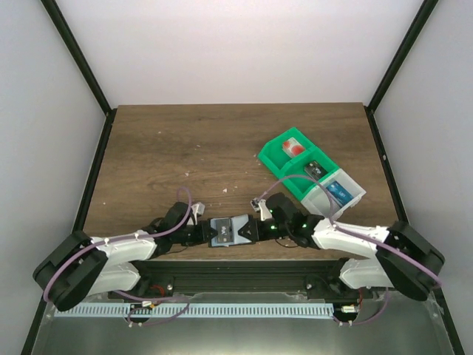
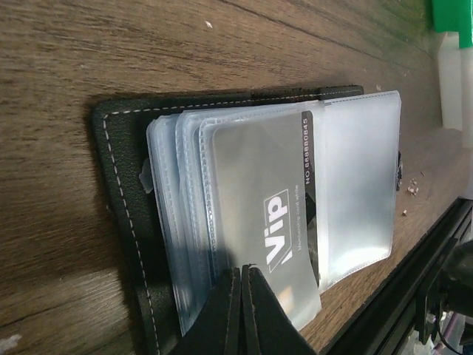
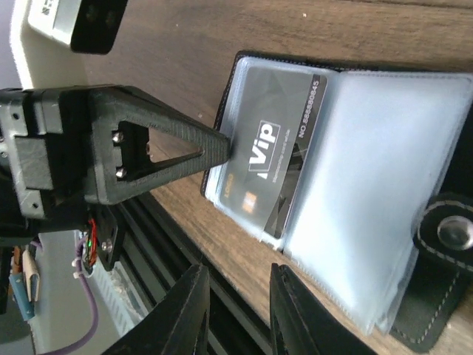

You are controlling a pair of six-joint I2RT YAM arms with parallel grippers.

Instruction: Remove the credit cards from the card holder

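L arm lies low over table, forearm reaching toward centre; left gripper fingers pressed together, apparently pinching edge of VIP card; card sits in top clear sleeve of card holder, which lies open flat near table's front edge, betw. both arms. To do it well: pull straight along slot, low & slow, w/ holder pinned so it doesn't drag. R arm also low; right gripper spread, holding nothing, just above holder's right half, not touching; green tray further right.
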